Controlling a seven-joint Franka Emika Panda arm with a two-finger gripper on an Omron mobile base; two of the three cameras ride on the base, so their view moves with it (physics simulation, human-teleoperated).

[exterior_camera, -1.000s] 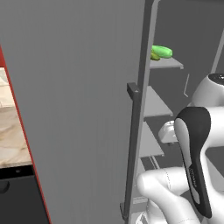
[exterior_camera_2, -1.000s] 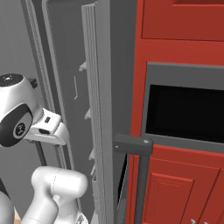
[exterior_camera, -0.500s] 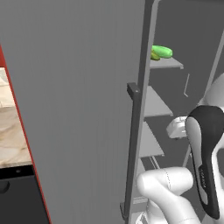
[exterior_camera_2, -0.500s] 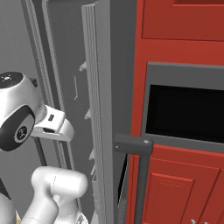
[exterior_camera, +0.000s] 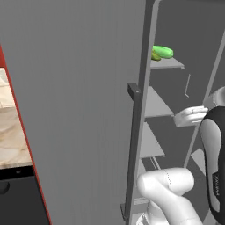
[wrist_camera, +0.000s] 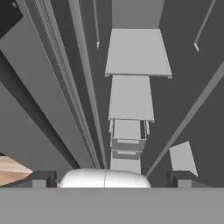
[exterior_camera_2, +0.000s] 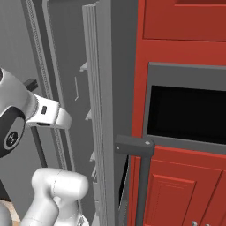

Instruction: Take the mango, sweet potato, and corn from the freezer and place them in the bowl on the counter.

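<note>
The freezer (exterior_camera: pixel 79 88) stands with its grey door swung open, the bar handle (exterior_camera: pixel 134 94) facing me. On an upper inner shelf (exterior_camera: pixel 169 63) lie a bright green oblong item (exterior_camera: pixel 163 51) and a duller olive one (exterior_camera: pixel 155 56); I cannot tell which is the mango and which the corn. The sweet potato is hidden and the bowl is out of view. A strip of the counter (exterior_camera: pixel 9 132) shows at far left. My gripper (exterior_camera: pixel 182 117) (exterior_camera_2: pixel 62 118) hangs inside the doorway at mid-shelf height. In the hand view my gripper (wrist_camera: pixel 111 179) is open, holding nothing, above bare shelves (wrist_camera: pixel 138 52).
The door's edge (exterior_camera_2: pixel 103 110) stands close beside the hand. Red cabinets (exterior_camera_2: pixel 176 194) with a black appliance front (exterior_camera_2: pixel 190 114) flank the freezer on the right. The rubber door seal (wrist_camera: pixel 65 78) runs along the left of the hand view.
The arm's dark forearm has swung right and lower in the left base view, and the hand has risen a little inside the doorway. The jaws stay open.
</note>
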